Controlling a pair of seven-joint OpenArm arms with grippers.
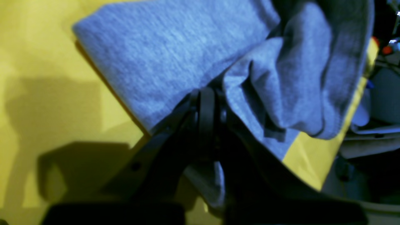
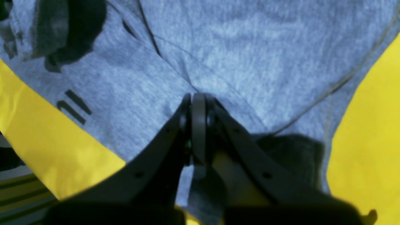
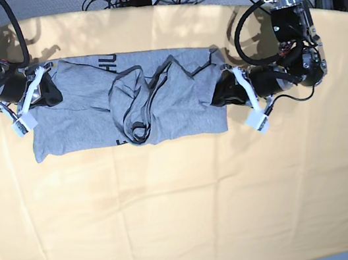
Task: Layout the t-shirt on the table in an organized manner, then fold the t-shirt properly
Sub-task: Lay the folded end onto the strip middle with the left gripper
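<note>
Toward the far edge of the yellow surface [image 3: 186, 201], the t-shirt [image 3: 92, 117] is lying in a rough sideways band, bunched and twisted through its middle. The left gripper [image 1: 206, 103] is pinching cloth at one end, jaws pressed together; the right gripper [image 2: 198, 106] is clamping the other end. By my reckoning, layout is only half-done, and folding isn't started yet.
</note>
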